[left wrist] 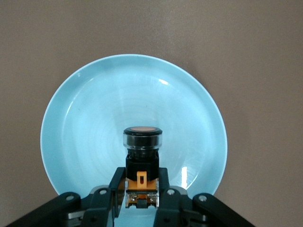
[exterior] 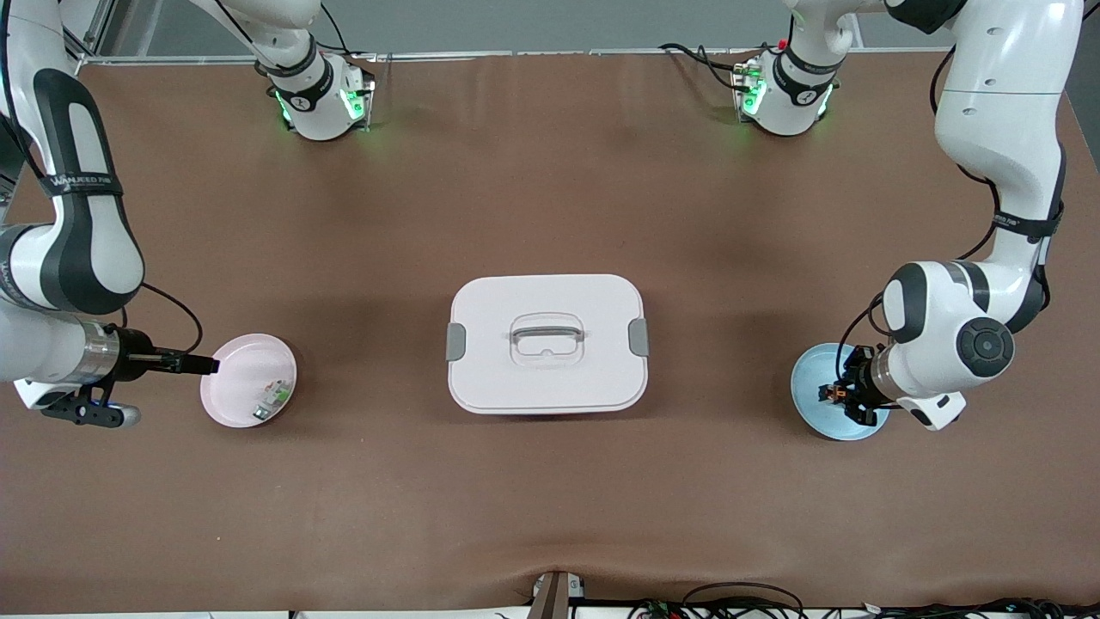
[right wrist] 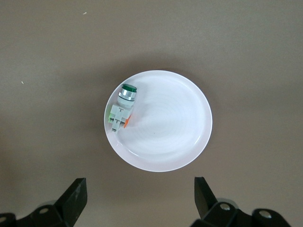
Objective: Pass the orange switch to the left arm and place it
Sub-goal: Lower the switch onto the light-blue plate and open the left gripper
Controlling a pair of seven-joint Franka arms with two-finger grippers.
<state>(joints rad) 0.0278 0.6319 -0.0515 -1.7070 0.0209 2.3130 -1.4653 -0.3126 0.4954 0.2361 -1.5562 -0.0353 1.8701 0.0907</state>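
My left gripper (exterior: 840, 395) is shut on the orange switch (exterior: 828, 394), low over the round blue plate (exterior: 812, 370). In the left wrist view the switch (left wrist: 143, 150) stands with its orange face up between the fingers (left wrist: 116, 182), and the gripper (left wrist: 142, 184) is over the blue plate (left wrist: 90, 118). I cannot tell whether the switch touches the plate. My right gripper (exterior: 209, 365) is open and empty, up beside the pink plate (exterior: 234, 378). The white box (exterior: 490, 365) sits at the table's middle, between the two plates.
A small green-and-white component (exterior: 273, 397) lies in the pink plate, near its rim; it also shows in the right wrist view (right wrist: 122, 106), with the right gripper (right wrist: 139, 196) beside the plate (right wrist: 170, 132). Cables run along the table's front edge (exterior: 739, 602).
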